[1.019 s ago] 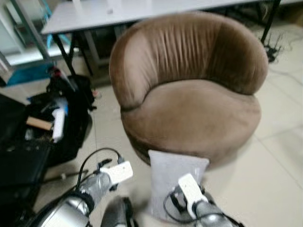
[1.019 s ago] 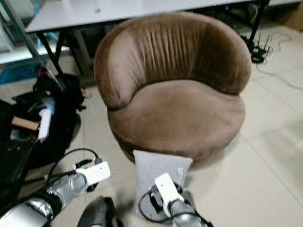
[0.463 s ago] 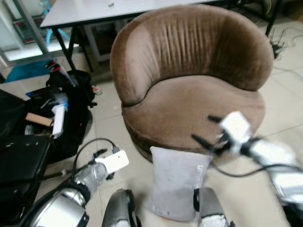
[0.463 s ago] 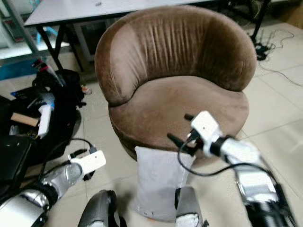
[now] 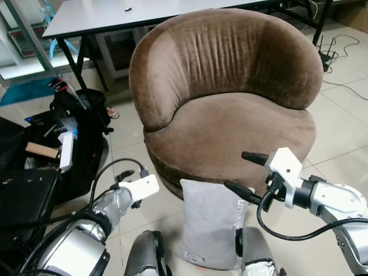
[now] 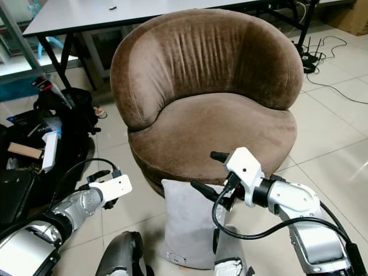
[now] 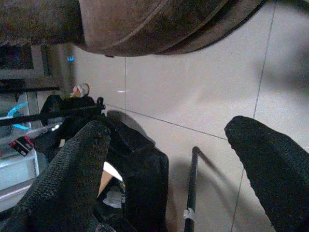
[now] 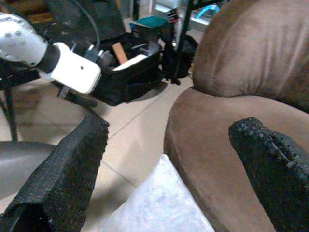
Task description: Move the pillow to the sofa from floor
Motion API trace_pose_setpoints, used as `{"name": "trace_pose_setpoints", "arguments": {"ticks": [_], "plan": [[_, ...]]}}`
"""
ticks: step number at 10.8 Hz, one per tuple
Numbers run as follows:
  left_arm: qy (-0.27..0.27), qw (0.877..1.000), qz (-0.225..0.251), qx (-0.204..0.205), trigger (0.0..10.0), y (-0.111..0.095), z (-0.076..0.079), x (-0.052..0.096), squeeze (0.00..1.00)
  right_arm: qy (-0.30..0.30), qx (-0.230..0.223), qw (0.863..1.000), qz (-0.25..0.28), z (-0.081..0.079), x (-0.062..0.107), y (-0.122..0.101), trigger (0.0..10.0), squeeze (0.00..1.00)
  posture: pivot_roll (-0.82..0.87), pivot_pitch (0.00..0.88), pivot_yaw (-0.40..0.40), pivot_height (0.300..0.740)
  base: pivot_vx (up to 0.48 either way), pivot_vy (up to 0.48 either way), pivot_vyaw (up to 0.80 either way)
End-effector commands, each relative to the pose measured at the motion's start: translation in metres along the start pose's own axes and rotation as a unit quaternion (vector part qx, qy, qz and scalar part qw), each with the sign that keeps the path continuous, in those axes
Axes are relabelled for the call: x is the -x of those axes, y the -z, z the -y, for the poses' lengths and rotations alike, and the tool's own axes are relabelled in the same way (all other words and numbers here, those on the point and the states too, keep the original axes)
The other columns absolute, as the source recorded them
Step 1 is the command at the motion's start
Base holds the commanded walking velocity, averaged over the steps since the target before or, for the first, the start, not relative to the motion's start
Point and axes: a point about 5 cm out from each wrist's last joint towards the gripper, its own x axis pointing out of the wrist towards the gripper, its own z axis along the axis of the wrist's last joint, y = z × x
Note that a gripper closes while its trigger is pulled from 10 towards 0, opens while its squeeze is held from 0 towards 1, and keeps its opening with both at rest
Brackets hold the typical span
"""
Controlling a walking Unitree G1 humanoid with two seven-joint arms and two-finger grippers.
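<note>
two silver arms carry white camera boxes at the wrists, looped black cables, and long black fingers with knobbly textured pads (image 8: 72, 174).

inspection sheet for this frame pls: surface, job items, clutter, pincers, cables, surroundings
Surface: pale tiled floor.
Job's things: grey pillow upright on the floor, leaning against the front of the brown round sofa; sofa seat bare.
Clutter: open black bag of tools and boxes to the robot's left of the sofa.
Pincers: right pincer open, above the pillow's top edge at the sofa front, not gripping. Left pincer open, low over the floor near the bag.
Cables: black cables looped at both wrists; cords and a router on the floor behind the sofa.
Surroundings: grey table behind the sofa.
</note>
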Motion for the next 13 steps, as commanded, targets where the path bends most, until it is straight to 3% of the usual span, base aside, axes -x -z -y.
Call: {"name": "trace_pose_setpoints", "arguments": {"ticks": [1,2,3,4,11,13], "plan": [[-0.010,1.000,0.011,0.007,10.0,-0.005,-0.006,0.000,0.00,0.021,-0.010,1.000,0.003,-0.003,-0.011,-0.001,10.0,0.00,-0.33,0.000,0.152,0.606,0.000,0.000,0.00],[-0.017,0.999,0.015,0.023,10.0,-0.007,-0.008,-0.001,0.00,0.029,-0.009,1.000,-0.007,-0.006,-0.017,0.004,10.0,0.00,-0.33,0.000,0.152,0.606,0.000,0.000,0.00],[-0.019,0.999,0.023,0.023,10.0,-0.011,-0.010,-0.001,0.00,0.068,-0.042,0.997,-0.023,-0.011,-0.033,0.023,10.0,0.00,-0.32,0.000,0.150,0.606,0.000,0.000,0.00],[-0.021,0.999,0.025,0.018,10.0,-0.013,-0.012,-0.001,0.00,0.067,-0.042,0.997,-0.020,-0.015,-0.039,0.024,10.0,0.00,-0.32,0.000,0.150,0.606,0.000,0.000,0.00],[-0.022,0.999,0.033,0.013,10.0,-0.019,-0.014,-0.002,0.00,0.057,-0.031,0.998,-0.016,-0.022,-0.038,0.018,10.0,0.00,-0.32,0.000,0.151,0.506,0.000,0.000,0.00],[-0.020,0.999,0.034,0.012,10.0,-0.020,-0.013,-0.002,0.00,0.053,-0.031,0.998,-0.015,-0.023,-0.037,0.017,10.0,0.00,-0.32,0.000,0.152,0.496,0.000,0.000,0.00]]}}
